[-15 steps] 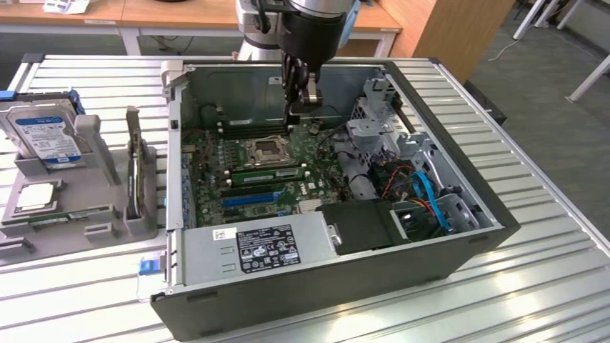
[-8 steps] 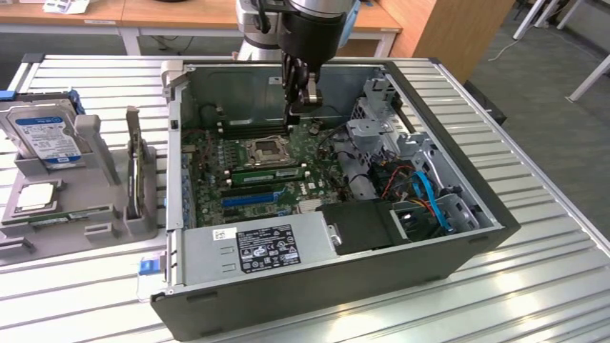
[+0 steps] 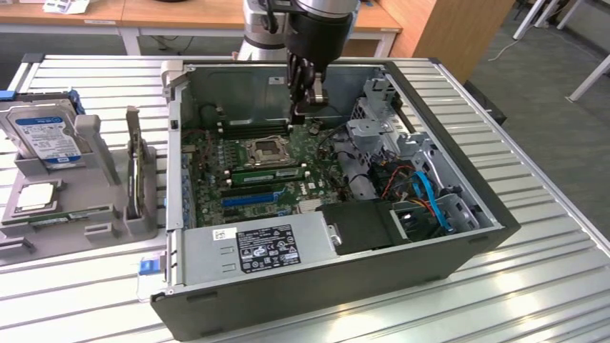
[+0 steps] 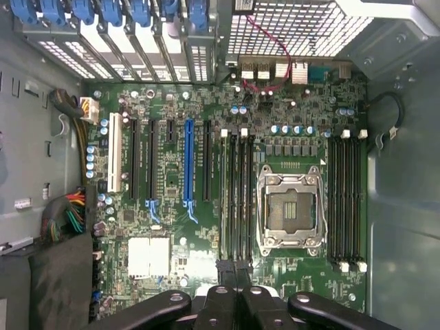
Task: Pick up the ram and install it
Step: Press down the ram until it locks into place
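Hovering tool [image 3: 310, 107] above seated ram [image 3: 270, 172]

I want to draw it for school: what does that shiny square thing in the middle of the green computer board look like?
The CPU socket is a square frame of silvery metal, lying flat on the green motherboard. Its dark middle looks bare, with no chip or cooler on top. Long black memory slots run along two opposite sides of it.
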Robot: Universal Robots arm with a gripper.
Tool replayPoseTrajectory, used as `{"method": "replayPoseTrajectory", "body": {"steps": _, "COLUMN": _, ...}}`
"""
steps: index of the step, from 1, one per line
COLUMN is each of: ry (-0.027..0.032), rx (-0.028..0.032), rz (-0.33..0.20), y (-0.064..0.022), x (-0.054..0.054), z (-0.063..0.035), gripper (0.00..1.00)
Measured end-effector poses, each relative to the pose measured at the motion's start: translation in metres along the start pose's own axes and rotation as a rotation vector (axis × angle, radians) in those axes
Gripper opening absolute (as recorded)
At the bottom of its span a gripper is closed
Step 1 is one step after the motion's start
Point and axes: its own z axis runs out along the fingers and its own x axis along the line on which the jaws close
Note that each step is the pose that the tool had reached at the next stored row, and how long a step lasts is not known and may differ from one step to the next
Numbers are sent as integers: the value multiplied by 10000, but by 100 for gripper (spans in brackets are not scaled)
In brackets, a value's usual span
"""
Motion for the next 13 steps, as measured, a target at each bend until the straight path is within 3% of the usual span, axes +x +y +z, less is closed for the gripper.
{"method": "replayPoseTrajectory", "body": {"steps": 5, "ry": 0, "rx": -3, "rz": 0, "y": -54, "x": -1, "z": -2, "gripper": 10}}
{"method": "replayPoseTrajectory", "body": {"steps": 8, "ry": -1, "rx": -7, "rz": 0, "y": -212, "x": -2, "z": -8, "gripper": 10}}
{"method": "replayPoseTrajectory", "body": {"steps": 13, "ry": -2, "rx": -8, "rz": 0, "y": -264, "x": -3, "z": -10, "gripper": 10}}
